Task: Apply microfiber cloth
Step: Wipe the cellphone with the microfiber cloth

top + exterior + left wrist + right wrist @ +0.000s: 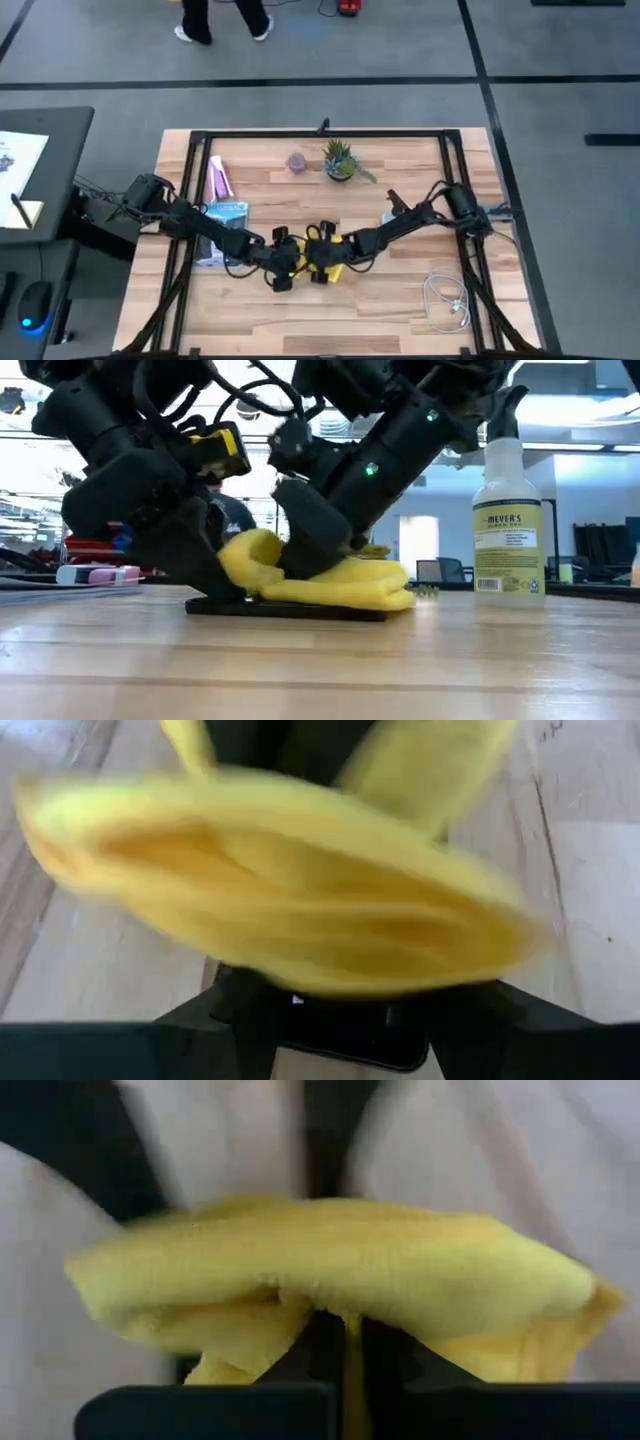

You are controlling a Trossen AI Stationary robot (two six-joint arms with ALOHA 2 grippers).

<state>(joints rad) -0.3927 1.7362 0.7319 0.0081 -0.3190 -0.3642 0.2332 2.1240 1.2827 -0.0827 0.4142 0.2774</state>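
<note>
The yellow microfiber cloth [340, 582] lies bunched on a flat black smartphone [300, 610] at the table's middle. My two grippers meet over it. My right gripper [348, 1370] comes from the right and is shut on the cloth [330, 1270]. My left gripper [345, 1020] comes from the left and is open. Its fingers stand on either side of the phone's end [350, 1038], with the cloth [280, 890] bulging just ahead of them. In the high view the cloth [335, 271] shows only in patches under the arms. My left gripper's fingers [215, 1015] flank the phone's near end; whether they touch it cannot be told. My right gripper pinches a fold of the cloth [350, 1335] between its two fingers, slanting down from the table's right. The cloth rests slack and heaped on the phone's top [330, 600].
A spray bottle [508, 510] stands to the right of the phone. A small potted plant [340, 160] and a purple lump [297, 161] sit at the far side, a pink item [218, 180] and a pale blue packet [225, 215] at the left, and a white cable [450, 300] at the near right.
</note>
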